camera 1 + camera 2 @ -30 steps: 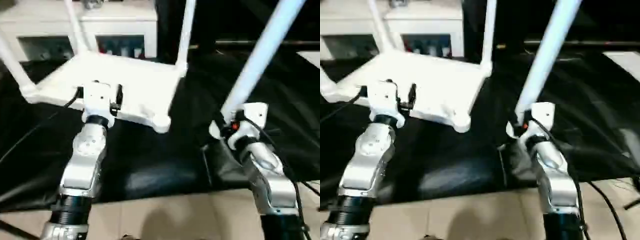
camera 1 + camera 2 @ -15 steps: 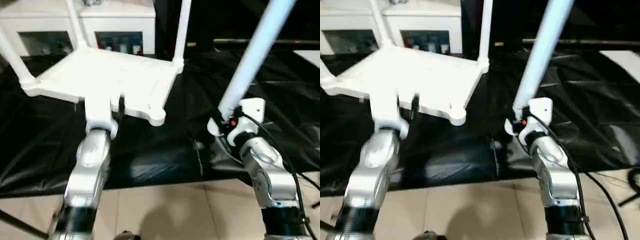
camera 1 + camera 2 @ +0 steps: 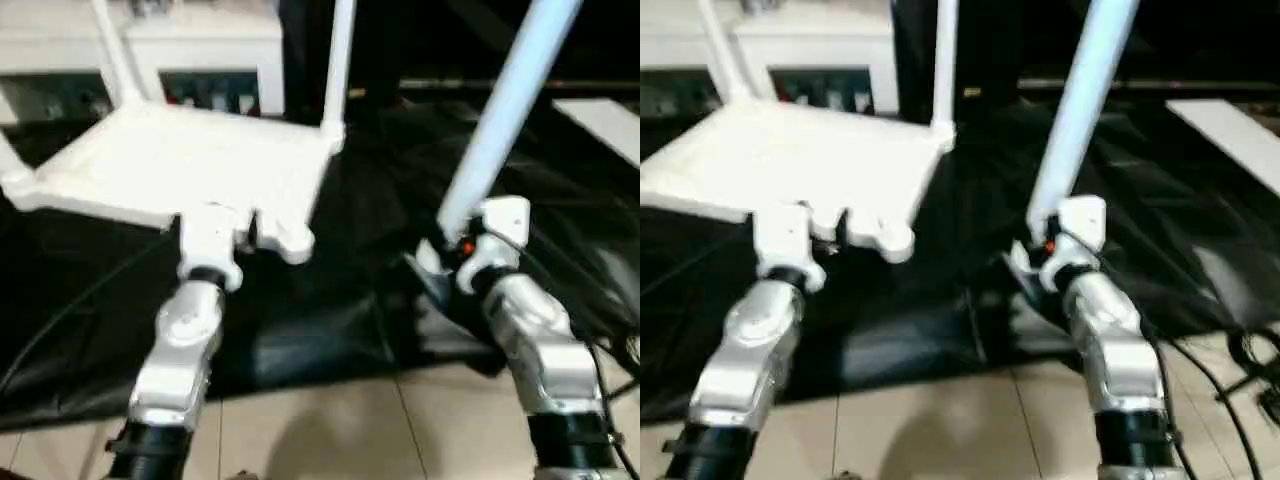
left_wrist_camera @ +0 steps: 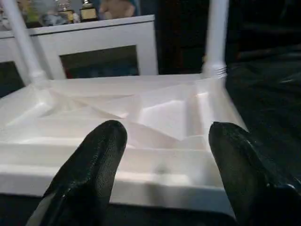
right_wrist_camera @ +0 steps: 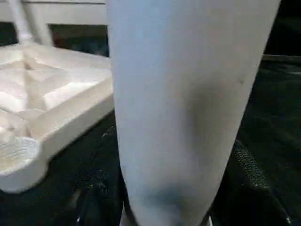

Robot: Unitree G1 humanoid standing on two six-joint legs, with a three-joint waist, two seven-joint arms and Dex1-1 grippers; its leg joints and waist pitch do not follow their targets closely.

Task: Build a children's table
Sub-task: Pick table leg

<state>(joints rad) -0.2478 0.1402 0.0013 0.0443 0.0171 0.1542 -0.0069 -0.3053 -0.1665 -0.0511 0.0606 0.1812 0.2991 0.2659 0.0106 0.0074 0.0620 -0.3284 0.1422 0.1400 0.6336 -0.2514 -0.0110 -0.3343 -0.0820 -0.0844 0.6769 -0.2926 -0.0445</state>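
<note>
The children's table top (image 3: pixel 200 165) lies upside down on a black cloth, ribbed underside up. Three white legs stand in its sockets: one at the far right (image 3: pixel 337 60), one at the far left (image 3: pixel 112 50) and one at the near left (image 3: pixel 10 160). The near right corner socket (image 3: pixel 292 240) holds no leg. My left gripper (image 4: pixel 164 150) is open at the top's near edge, its black fingers (image 4: pixel 94 160) apart side by side along the rim. My right gripper (image 3: pixel 455 240) is shut on the thick end of a loose leg (image 3: pixel 505 110), which leans up and to the right.
A white cabinet with glass doors (image 3: pixel 200 50) stands behind the table top. The black cloth (image 3: pixel 300 320) ends at tan floor tiles (image 3: pixel 330 430) near me. Cables (image 3: pixel 1240 350) trail on the right, and a white panel (image 3: pixel 610 125) lies at the far right.
The camera has shifted. My left gripper now stands closer along the near edge to the empty corner socket. The right gripper keeps hold of the leg at much the same tilt.
</note>
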